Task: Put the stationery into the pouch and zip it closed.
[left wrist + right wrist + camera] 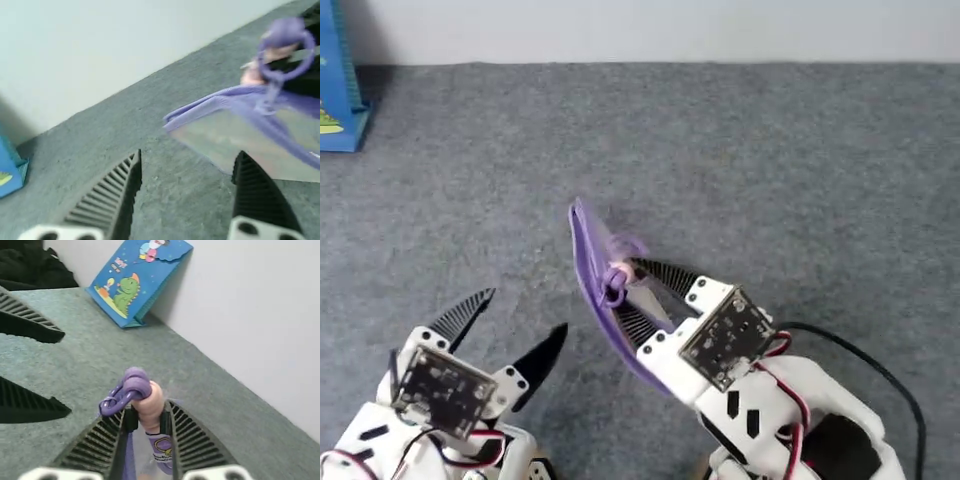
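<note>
We judge the zipping to be the step in hand. On the grey bench (770, 150), the purple-edged pouch (588, 262) stands up on its edge in the middle, tilted and held by one end. Whether the stationery is inside, we cannot tell. To zip it well, we would want the pouch's free far end pinned or gripped, so the slider runs against some tension and does not drag the whole pouch along. The pull should follow the line of the zip, not lift away from it.

The right claw (626, 288) is clamped nearly closed at the pouch's near end, with both fingers pressed on the zip pull. The left claw (527, 310) sits near and to the left, spread wide, holding nothing and touching nothing. The pouch's far end lies beyond its tips, so it looks well placed to take that bracing grip.

Between the right fingers sits a pink charm (152, 402), with a small purple ring (127, 390) looped just above it.
</note>
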Available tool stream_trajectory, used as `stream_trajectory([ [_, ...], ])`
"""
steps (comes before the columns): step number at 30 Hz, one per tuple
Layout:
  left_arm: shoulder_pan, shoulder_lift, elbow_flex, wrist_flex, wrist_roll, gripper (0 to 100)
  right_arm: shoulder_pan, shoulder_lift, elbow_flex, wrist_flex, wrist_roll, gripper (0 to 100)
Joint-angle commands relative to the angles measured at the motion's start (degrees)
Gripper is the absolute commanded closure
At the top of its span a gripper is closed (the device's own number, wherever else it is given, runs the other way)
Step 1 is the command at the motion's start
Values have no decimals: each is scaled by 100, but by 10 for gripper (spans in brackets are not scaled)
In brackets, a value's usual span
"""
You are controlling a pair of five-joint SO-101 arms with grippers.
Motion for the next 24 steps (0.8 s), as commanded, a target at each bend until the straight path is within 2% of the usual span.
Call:
stream_trajectory([
  [1, 158, 0, -13, -211, -237, 716, -154, -13, 105, 66, -53, 991],
  [7, 158, -9, 435, -492, -835, 716, -470, -13, 105, 119, -378, 991],
  [13, 229, -35, 927, -756, -853, 716, -523, -13, 114, 75, -510, 991],
  [19, 1073, -44, 901, -756, -844, 720, -514, -13, 123, 119, -695, 991],
  [24, 1459, -44, 901, -756, -826, 720, -497, -13, 123, 295, -703, 991],
])
